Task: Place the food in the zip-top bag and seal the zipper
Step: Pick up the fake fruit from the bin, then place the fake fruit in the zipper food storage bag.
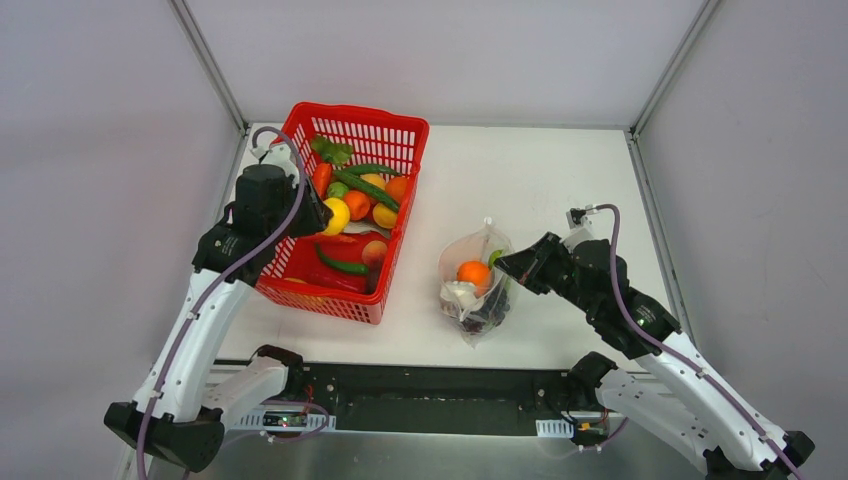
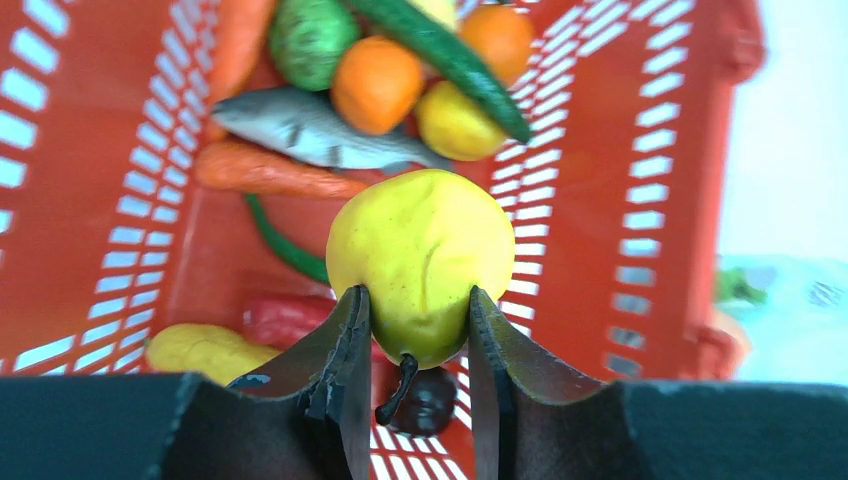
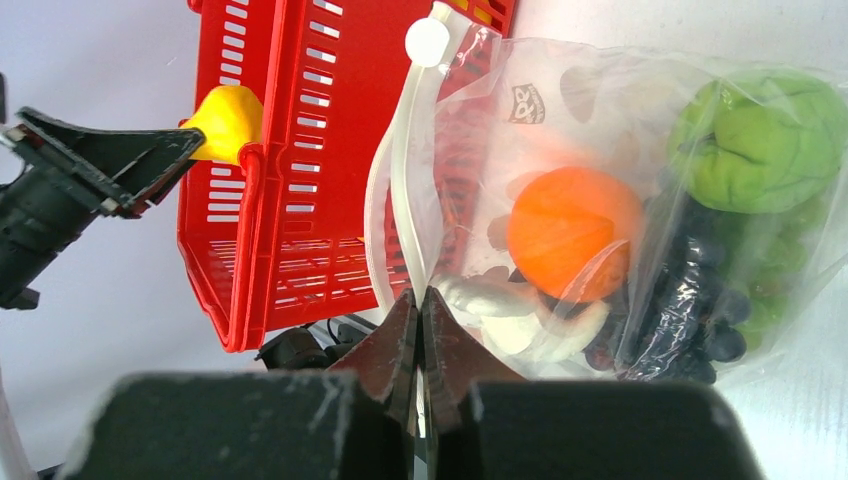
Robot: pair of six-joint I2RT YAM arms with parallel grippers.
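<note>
Jaws: left pair (image 2: 418, 305) grips one yellow pear (image 2: 420, 235), right pair (image 3: 420, 300) pinches one bag (image 3: 600, 100).

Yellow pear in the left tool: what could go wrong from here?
1. The left tool grips the yellow pear only near its stem end; it may slip into the red basket.
2. The right tool pinches one edge of the zip-top bag, already fairly full; the pear may snag at the mouth.
</note>
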